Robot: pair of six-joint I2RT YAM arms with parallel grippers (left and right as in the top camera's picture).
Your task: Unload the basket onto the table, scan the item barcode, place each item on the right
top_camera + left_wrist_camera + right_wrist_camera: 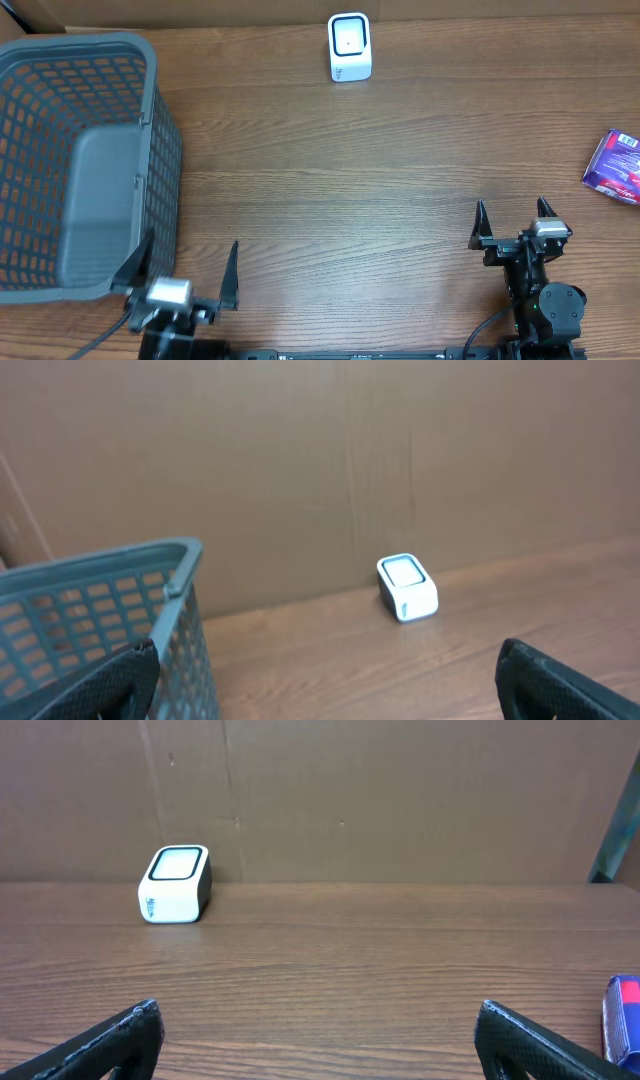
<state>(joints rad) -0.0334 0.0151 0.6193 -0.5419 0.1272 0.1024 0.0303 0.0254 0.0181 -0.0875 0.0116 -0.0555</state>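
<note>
The item, a purple and blue packet (614, 167), lies flat at the table's right edge; a sliver of the packet (622, 1018) shows in the right wrist view. A white barcode scanner (349, 46) with a pale, dark-rimmed window stands at the back centre, and the scanner (407, 587) (174, 884) shows in both wrist views. My right gripper (512, 224) is open near the front right, to the left of and nearer than the packet, with nothing between its fingers. At the front left my left gripper (186, 267) is open and empty beside the basket.
A large grey mesh basket (150, 150) fills the left side of the table, its wall (185, 640) close to my left gripper's left finger. A brown cardboard wall (400, 800) runs along the back edge.
</note>
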